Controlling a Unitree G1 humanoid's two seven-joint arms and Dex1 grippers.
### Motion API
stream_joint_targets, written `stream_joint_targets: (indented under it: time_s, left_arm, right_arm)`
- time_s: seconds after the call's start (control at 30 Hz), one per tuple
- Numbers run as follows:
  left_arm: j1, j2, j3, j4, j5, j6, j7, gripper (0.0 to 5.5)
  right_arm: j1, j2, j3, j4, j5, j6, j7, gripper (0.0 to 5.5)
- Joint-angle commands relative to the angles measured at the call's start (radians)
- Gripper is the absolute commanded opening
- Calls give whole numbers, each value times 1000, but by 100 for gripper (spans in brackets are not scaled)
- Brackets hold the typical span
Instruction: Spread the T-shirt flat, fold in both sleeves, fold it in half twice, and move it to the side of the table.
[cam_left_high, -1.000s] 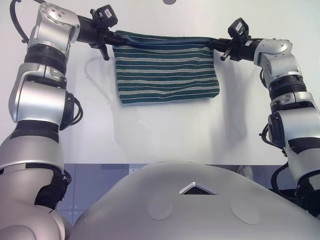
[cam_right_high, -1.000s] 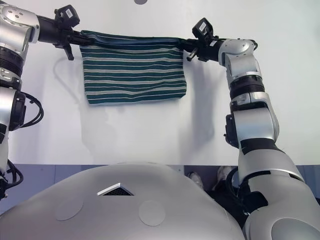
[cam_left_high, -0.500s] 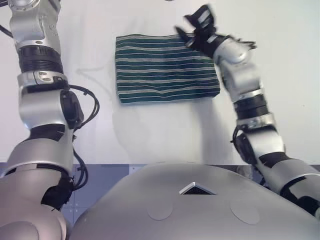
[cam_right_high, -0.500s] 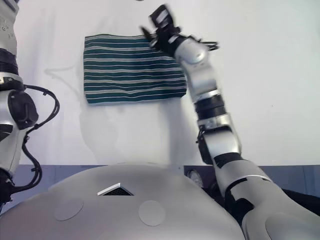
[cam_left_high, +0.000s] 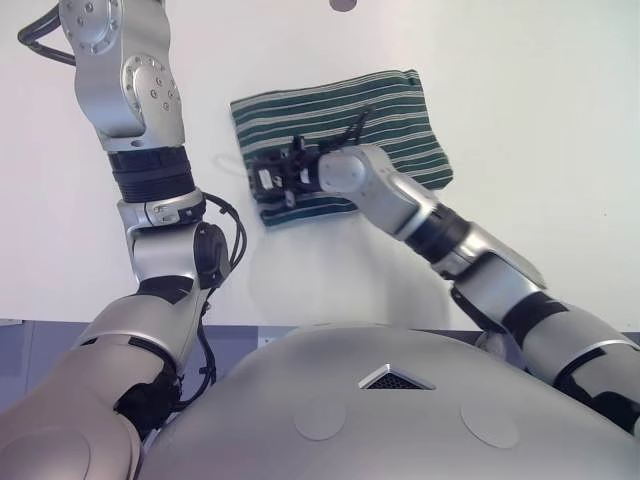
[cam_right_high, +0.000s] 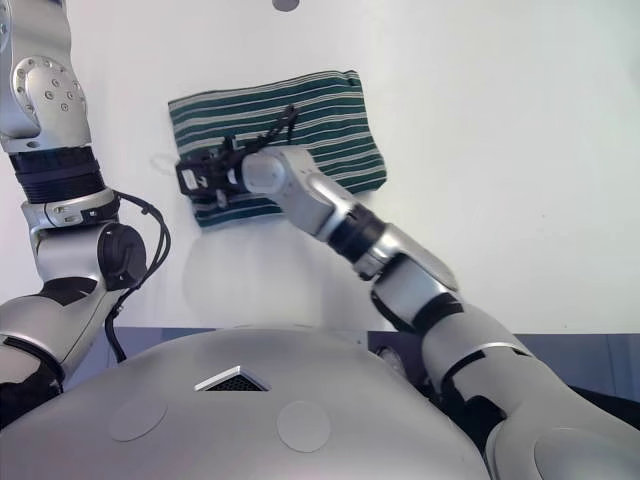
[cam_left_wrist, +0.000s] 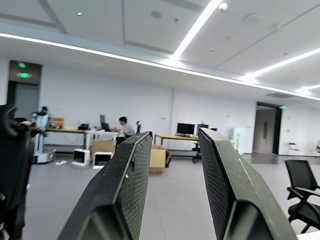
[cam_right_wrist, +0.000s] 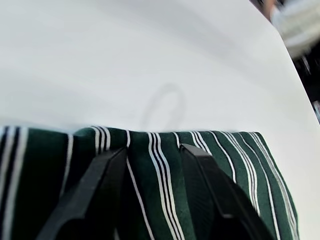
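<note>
Folded T-shirt (cam_left_high: 390, 105) lay on table (cam_left_high: 520, 100); right gripper (cam_left_high: 272, 185) rested on its near-left corner, fingers parted, clasping nothing. Left gripper (cam_left_wrist: 175, 137) hung high, parted, empty.

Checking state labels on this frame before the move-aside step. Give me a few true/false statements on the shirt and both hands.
1. The T-shirt lies folded on the table. True.
2. The left hand grips the shirt's edge. False: it is up off the table, fingers apart, holding nothing.
3. The right hand is over the shirt's near left corner. True.
4. The right hand is shut. False: its fingers stand apart over the striped cloth.
</note>
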Motion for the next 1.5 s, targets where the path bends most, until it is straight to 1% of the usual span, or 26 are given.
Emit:
stream_joint_targets:
  time_s: [0.03,0.13,0.23,0.3,0.33,0.4,0.47,0.5,0.53,0.57,0.6,0.63,0.7,0.77,0.83,0.87,0.93,0.97,1.0,1.07,1.13,1.27,1.33,1.43,1.47,1.5]
  left_arm:
    - [29,-3,-92,-63,13,51,-56,169]
    - [88,42,-219,-136,46,55,-187,169]
    - [203,137,-378,-206,116,17,-362,169]
    - [312,245,-495,-254,182,-56,-514,169]
    - [366,304,-533,-270,214,-113,-579,169]
    - [476,433,-528,-298,256,-285,-686,169]
    - [523,516,-462,-295,241,-430,-748,169]
    - [527,539,-436,-283,231,-481,-765,169]
    - [555,572,-394,-279,246,-552,-760,169]
    - [579,598,-366,-272,274,-624,-754,187]
    - [589,626,-359,-240,333,-738,-750,205]
    - [599,648,-364,-210,407,-844,-741,226]
    - [632,666,-409,-142,555,-1031,-719,268]
    - [679,658,-444,-95,688,-1108,-680,305]
    - [695,622,-467,-65,844,-1122,-617,333]
    - [689,613,-484,-44,908,-1122,-594,356]
    - [672,594,-519,-14,1005,-1117,-549,381]
    - [660,585,-536,-3,1034,-1116,-527,394]
    - [636,569,-557,13,1054,-1117,-508,394]
    - [591,544,-599,43,1083,-1123,-472,394]
    - [555,530,-643,79,1106,-1155,-432,394]
    - [503,518,-717,157,1157,-1201,-367,394]
    - [486,507,-745,180,1176,-1203,-336,394]
    - [453,502,-782,220,1198,-1198,-306,334]
    - [449,501,-791,229,1204,-1191,-296,302]
    - [451,499,-795,233,1209,-1176,-279,281]
  right_arm:
    - [183,-374,-22,-301,31,-160,196,197]
    - [308,-573,-73,-473,80,-344,240,197]
    - [420,-753,-126,-519,79,-483,266,197]
    - [459,-803,-202,-500,88,-573,218,197]
    - [463,-792,-255,-484,105,-634,166,197]
    - [459,-719,-451,-452,209,-805,-3,197]
    - [517,-735,-625,-403,257,-965,-91,197]
    - [562,-757,-682,-381,258,-1011,-105,197]
    - [606,-794,-726,-313,249,-1097,-108,197]
    - [642,-819,-759,-247,233,-1174,-109,200]
    - [698,-834,-796,-174,200,-1257,-114,200]
    - [758,-837,-823,-107,152,-1334,-120,218]
    - [894,-806,-888,-17,59,-1442,-142,263]
    - [973,-783,-939,38,-10,-1501,-165,302]
    - [992,-784,-981,99,-61,-1554,-184,333]
    - [998,-786,-1008,112,-84,-1568,-192,357]
    - [1002,-784,-1031,74,-117,-1563,-198,387]
    - [1008,-777,-1032,37,-125,-1549,-201,391]
    - [1015,-757,-1016,-47,-127,-1497,-192,391]
    - [1019,-695,-955,-235,-151,-1363,-158,391]
    - [981,-617,-879,-350,-233,-1226,-115,391]
    - [949,-526,-774,-357,-393,-1127,-133,391]
    - [939,-514,-757,-363,-435,-1087,-155,391]
    - [988,-560,-803,-391,-419,-1052,-182,391]
    - [1006,-581,-817,-396,-408,-1050,-190,391]
    - [1028,-619,-835,-384,-389,-1067,-198,391]
